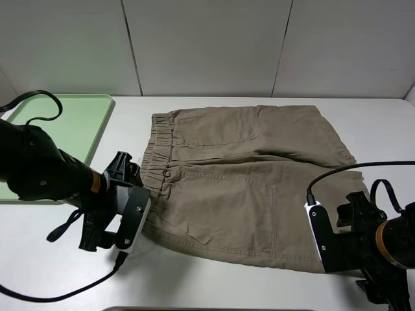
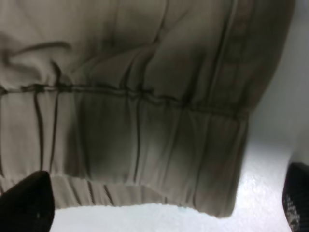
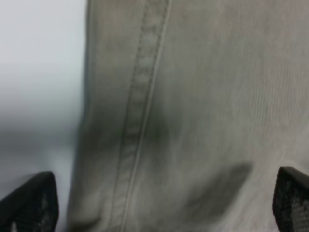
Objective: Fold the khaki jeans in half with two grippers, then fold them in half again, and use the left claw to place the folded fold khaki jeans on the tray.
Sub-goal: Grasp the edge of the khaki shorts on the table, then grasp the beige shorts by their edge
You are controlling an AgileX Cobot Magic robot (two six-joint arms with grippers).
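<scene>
The khaki jeans (image 1: 240,181) lie flat and unfolded on the white table (image 1: 194,285), with the gathered waistband toward the tray (image 1: 97,123); the left claw (image 2: 159,203) is spread wide at the waistband corner; the right gripper (image 3: 159,205) is spread wide over a leg seam; the fingertips (image 3: 29,203) are cut off by the picture edges, the cloth is blurred, and I cannot tell if they touch it.

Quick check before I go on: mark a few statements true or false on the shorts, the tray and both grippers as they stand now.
1. The khaki-brown cotton shorts lie spread on the white table. True.
2. The shorts are folded in half. False: they are unfolded, with both legs showing.
3. The pale-green rectangular plastic tray holds no shorts. True.
4. The black left gripper is shut on the waistband. False: its jaws stand open at the waistband's near corner.
5. The black right gripper is open at the hem end. True.
</scene>
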